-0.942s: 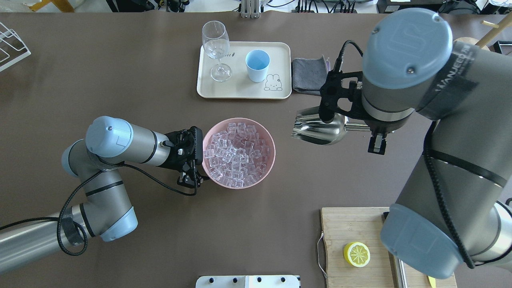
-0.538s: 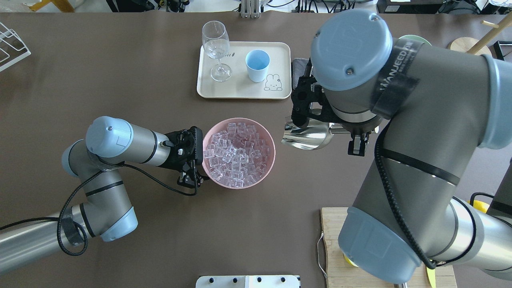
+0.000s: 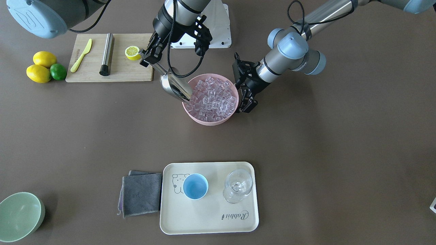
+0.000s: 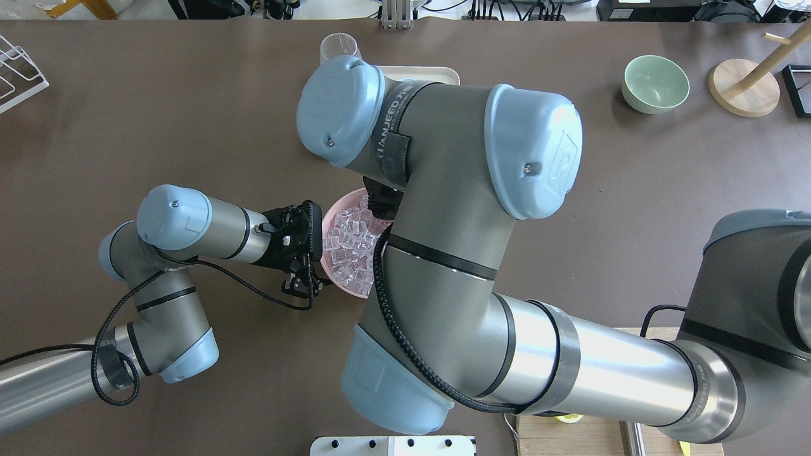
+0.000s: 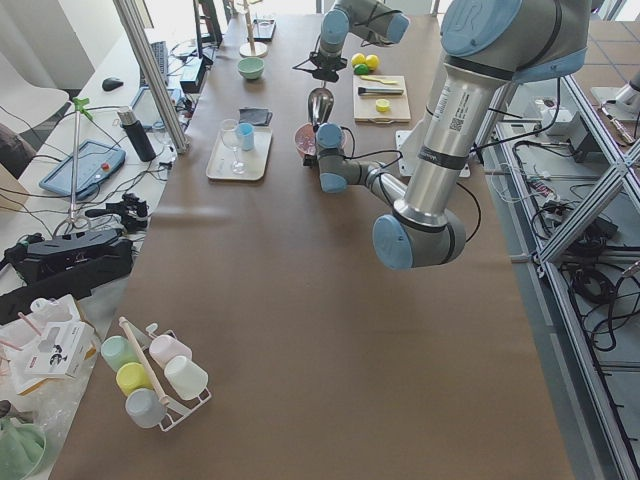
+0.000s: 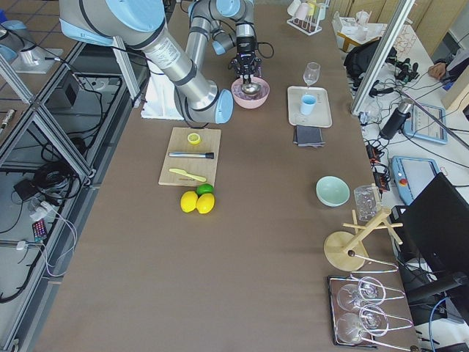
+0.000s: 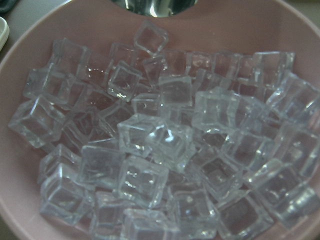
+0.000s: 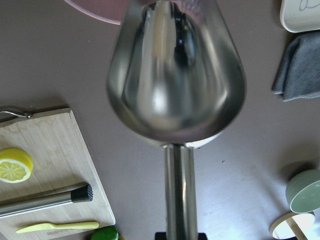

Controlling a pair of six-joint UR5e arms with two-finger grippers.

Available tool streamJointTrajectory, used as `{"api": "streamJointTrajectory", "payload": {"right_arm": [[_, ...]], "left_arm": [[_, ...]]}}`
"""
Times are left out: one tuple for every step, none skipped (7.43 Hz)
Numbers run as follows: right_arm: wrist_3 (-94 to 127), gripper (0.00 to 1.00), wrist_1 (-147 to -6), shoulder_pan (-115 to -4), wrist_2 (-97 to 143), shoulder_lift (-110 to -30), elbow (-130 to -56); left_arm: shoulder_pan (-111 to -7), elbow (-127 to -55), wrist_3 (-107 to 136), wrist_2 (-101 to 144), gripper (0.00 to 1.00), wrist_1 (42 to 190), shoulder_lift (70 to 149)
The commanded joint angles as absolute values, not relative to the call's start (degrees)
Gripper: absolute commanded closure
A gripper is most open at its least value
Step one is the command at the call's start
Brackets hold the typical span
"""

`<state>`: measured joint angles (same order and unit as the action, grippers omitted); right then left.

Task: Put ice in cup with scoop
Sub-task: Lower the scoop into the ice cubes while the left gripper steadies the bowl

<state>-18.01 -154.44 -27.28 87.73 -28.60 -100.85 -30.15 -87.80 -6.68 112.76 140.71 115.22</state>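
Note:
The ice [image 3: 213, 97] fills a pink bowl [image 3: 204, 120] at mid-table; it fills the left wrist view [image 7: 160, 145]. My right gripper [image 3: 150, 57] is shut on the handle of the steel scoop [image 3: 173, 86]. The scoop tilts down, its mouth at the ice by the bowl's rim, and looks empty in the right wrist view [image 8: 175, 80]. My left gripper [image 3: 242, 91] sits at the opposite rim and is wide open. The light-blue cup [image 3: 195, 186] stands empty on a cream tray [image 3: 209, 221]. In the overhead view my right arm hides the cup.
A stemmed glass [image 3: 237, 185] stands next to the cup. A grey cloth [image 3: 141, 194] lies beside the tray, a green bowl [image 3: 18, 216] farther off. A cutting board [image 3: 92, 75] holds a lemon half [image 3: 132, 52], steel rod [image 3: 106, 53] and yellow knife [image 3: 81, 55].
My right arm has swung left with the scoop, from beside the pink bowl to over it, and now covers the tray in the overhead view. The left arm has not moved.

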Motion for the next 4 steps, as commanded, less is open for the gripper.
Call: {"api": "streamJointTrajectory", "payload": {"right_arm": [[-17.8, 1.00, -149.8, -26.0, 86.7, -28.3, -95.7], [-17.7, 1.00, -148.6, -25.7, 86.6, -28.3, -94.8], [-17.1, 1.00, -148.5, -25.0, 86.6, -27.8, -94.1], [-17.0, 1.00, -148.3, -24.4, 86.6, -27.6, -93.7]], "left_arm": [[-30.1, -87.8, -6.7, 112.8, 0.01, 140.7, 115.2], [-30.1, -87.8, -6.7, 112.8, 0.01, 140.7, 115.2], [-30.1, -87.8, -6.7, 112.8, 0.01, 140.7, 115.2], [-30.1, -87.9, -6.6, 112.8, 0.01, 140.7, 115.2]]}}
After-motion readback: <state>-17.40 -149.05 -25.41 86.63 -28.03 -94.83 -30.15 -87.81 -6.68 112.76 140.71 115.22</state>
